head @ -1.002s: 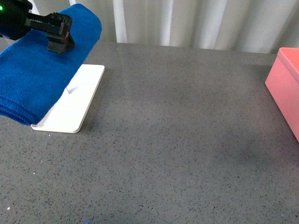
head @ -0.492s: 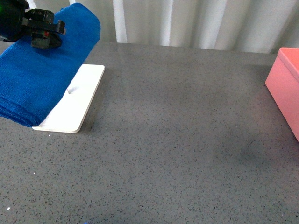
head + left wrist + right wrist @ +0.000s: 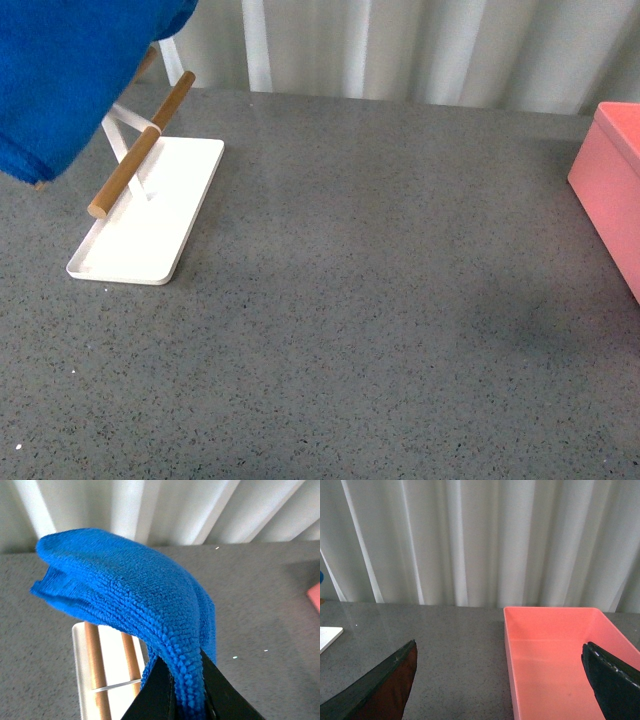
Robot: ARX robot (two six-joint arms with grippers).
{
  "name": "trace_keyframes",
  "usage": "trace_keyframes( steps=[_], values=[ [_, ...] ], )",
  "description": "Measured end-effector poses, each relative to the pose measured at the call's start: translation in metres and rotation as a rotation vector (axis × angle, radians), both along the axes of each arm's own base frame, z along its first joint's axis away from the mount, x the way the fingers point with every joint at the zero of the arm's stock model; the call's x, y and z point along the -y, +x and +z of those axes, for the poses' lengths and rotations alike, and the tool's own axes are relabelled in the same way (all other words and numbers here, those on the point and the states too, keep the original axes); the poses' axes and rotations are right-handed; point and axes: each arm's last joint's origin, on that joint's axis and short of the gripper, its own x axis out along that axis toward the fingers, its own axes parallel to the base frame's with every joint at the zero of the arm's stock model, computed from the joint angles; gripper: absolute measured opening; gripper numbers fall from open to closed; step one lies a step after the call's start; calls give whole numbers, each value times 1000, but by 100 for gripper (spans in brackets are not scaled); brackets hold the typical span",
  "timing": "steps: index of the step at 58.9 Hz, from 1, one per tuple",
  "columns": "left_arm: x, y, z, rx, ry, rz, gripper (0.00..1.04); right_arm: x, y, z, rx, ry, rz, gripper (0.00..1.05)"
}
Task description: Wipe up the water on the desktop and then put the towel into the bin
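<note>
The blue towel [image 3: 70, 70] hangs in the air at the front view's top left, lifted off the rack. My left gripper [image 3: 186, 680] is shut on a fold of the towel [image 3: 125, 587]; the gripper itself is outside the front view. The dark grey speckled desktop [image 3: 380, 300] spreads across the front view; I cannot make out water on it. The salmon-pink bin [image 3: 615, 185] stands at the right edge. In the right wrist view the bin [image 3: 555, 665] is empty, and my right gripper [image 3: 502, 672] is open above its near left wall.
A flat white tray [image 3: 150, 215] with a wooden rod [image 3: 140, 145] on white supports stands at the left rear, just under the towel. Two rods [image 3: 95, 665] show in the left wrist view. White curtains [image 3: 400, 45] close off the back.
The towel has been lifted up and to the left off the rack, uncovering the wooden rod and the tray. The left gripper has left the front view.
</note>
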Motion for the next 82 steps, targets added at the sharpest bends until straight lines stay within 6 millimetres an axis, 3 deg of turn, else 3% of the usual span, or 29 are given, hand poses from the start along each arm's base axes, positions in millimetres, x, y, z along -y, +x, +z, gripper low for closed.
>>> trace_keyframes(
  steps=[9, 18, 26, 32, 43, 47, 53, 58, 63, 69, 82],
  values=[
    [28, -29, 22, 28, -148, -167, 4, 0, 0, 0, 0, 0, 0, 98],
    [68, -54, 23, 17, -268, -311, 4, 0, 0, 0, 0, 0, 0, 98],
    [97, -62, 18, -5, -303, -359, 4, 0, 0, 0, 0, 0, 0, 98],
    [107, -61, 16, 15, -300, -339, 4, 0, 0, 0, 0, 0, 0, 98],
    [109, -61, 15, 15, -292, -323, 4, 0, 0, 0, -8, 2, 5, 98],
    [109, -61, 15, 15, -292, -322, 4, 1, 2, 0, -186, 36, 63, 98],
    [110, -61, 15, 15, -292, -326, 4, 10, 24, 14, -336, 83, 167, 98],
    [110, -61, 14, 14, -292, -327, 4, 17, 53, 31, -362, 80, 332, 98],
    [110, -61, 14, 14, -292, -324, 4, 17, 87, 35, -438, 119, 528, 98],
    [110, -61, 14, 14, -292, -324, 4, 5, 125, 28, -507, 229, 789, 98],
    [110, -61, 14, 13, -292, -325, 4, -32, 170, 25, -454, 266, 974, 98]
  ],
)
